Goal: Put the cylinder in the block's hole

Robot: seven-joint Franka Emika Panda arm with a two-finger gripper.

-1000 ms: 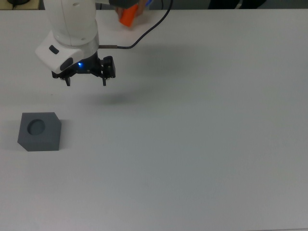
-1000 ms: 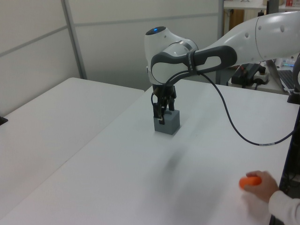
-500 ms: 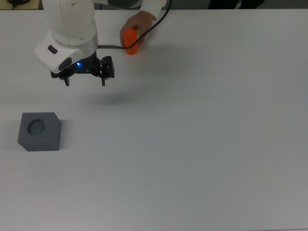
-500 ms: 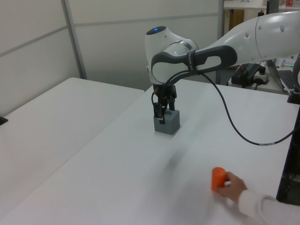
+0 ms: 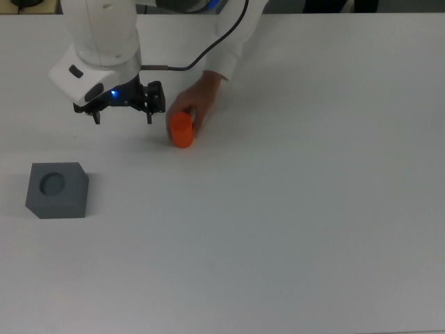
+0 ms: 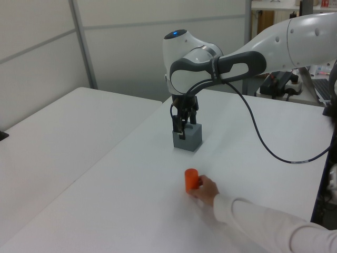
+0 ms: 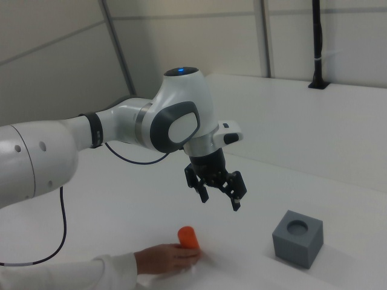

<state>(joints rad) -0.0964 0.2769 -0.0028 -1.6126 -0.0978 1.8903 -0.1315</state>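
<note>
the arm bends over, its claw (image 7: 219, 197) pointing down in the air with fingers (image 7: 236, 203) spread apart, gripping nothing.

Counts: 1 orange cylinder (image 5: 182, 130) on worktop (image 5: 299, 209). 1 grey block (image 5: 57, 189), 1 round hole (image 5: 52, 182) in its top face. 1 robot arm, 1 gripper (image 5: 122, 117) with 2 fingers. 1 person's hand (image 5: 199, 100), 1 white sleeve (image 5: 240, 38), touching cylinder. 1 black cable (image 5: 208, 50) off arm.
</note>
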